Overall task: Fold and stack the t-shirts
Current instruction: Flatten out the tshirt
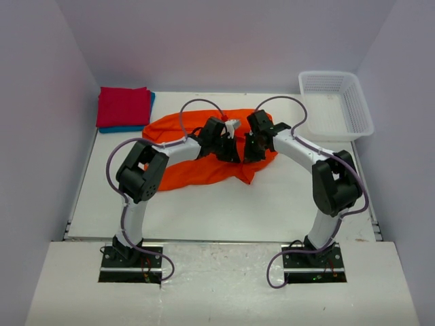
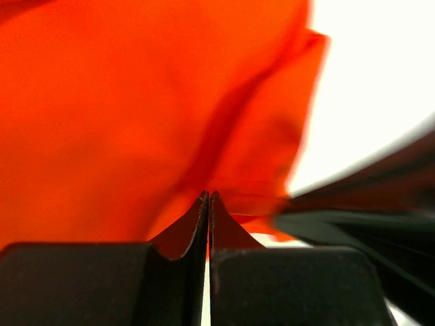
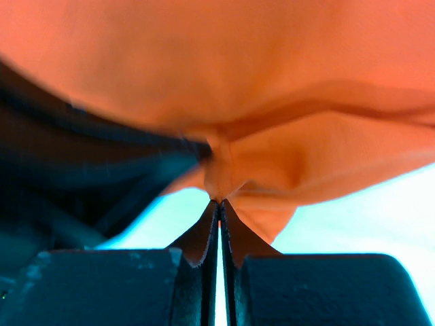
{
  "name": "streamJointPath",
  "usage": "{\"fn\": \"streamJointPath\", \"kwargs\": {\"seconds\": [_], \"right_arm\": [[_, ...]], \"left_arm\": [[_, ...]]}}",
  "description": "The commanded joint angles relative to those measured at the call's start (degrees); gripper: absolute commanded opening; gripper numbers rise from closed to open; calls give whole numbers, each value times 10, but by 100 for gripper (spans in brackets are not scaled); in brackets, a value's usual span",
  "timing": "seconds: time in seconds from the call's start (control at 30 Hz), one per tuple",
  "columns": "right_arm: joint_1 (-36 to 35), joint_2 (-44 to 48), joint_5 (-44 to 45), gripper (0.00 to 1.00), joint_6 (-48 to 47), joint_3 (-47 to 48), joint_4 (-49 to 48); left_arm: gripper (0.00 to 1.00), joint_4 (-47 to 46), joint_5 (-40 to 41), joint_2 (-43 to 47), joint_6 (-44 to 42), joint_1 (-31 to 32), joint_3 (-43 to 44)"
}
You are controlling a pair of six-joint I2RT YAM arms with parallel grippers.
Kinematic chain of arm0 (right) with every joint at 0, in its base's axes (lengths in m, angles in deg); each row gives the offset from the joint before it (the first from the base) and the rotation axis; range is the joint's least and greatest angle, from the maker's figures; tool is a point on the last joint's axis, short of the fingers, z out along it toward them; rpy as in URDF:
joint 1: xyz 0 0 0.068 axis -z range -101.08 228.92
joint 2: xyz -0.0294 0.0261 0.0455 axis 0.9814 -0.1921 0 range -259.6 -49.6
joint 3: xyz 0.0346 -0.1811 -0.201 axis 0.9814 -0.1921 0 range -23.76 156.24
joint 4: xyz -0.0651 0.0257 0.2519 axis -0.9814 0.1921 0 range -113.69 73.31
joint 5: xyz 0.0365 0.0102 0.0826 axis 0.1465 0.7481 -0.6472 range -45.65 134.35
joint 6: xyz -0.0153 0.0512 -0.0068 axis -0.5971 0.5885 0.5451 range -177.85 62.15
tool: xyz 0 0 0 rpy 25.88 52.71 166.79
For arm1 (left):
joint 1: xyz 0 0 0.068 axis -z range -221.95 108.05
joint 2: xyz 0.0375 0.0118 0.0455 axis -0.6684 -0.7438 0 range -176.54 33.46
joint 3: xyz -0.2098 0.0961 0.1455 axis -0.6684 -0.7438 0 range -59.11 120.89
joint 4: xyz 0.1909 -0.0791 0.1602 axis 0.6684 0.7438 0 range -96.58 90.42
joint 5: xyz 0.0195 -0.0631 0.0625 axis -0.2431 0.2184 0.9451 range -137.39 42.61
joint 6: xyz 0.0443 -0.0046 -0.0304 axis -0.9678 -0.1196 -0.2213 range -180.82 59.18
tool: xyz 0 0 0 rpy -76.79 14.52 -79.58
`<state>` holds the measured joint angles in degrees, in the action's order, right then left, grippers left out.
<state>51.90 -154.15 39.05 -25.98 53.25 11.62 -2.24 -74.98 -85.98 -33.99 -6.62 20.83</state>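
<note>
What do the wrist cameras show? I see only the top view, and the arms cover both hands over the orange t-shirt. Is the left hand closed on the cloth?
Observer: Yes. In the left wrist view, the left hand is shut, and a fold of the orange t-shirt runs down into its tips.
Operator: And the right hand?
Observer: The right hand is also shut, with the cloth gathered into a small bunch at its tips.
Operator: Is the cloth flat there?
Observer: No. In the right wrist view it drapes in folds above the tips, and the light table shows beneath its edge.
</note>
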Motion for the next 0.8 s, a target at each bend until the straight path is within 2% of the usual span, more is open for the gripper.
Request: {"fn": "streamJointPath", "kwargs": {"seconds": [0.0,0.2,0.27,0.3,0.57,0.67,0.7,0.77], "right_arm": [[-5,70,29,0,-5,-13,5],[-5,130,38,0,-23,-41,19],[-4,139,46,0,-27,-50,18],[-4,145,48,0,-31,-58,14],[-5,169,20,0,-33,-114,-32],[-7,175,1,0,-44,-125,-45],[-7,175,2,0,-50,-126,-46],[-7,180,6,0,-55,-131,-46]], "left_arm": [[0,66,117,27,-7,-3,27],[2,100,303,96,27,-10,-31],[8,116,337,136,35,-10,-59],[19,121,363,151,38,-11,-69],[19,157,427,364,114,-75,-241],[25,191,458,430,131,-90,-287],[35,201,467,441,135,-91,-294],[41,237,489,460,145,-101,-306]]}}
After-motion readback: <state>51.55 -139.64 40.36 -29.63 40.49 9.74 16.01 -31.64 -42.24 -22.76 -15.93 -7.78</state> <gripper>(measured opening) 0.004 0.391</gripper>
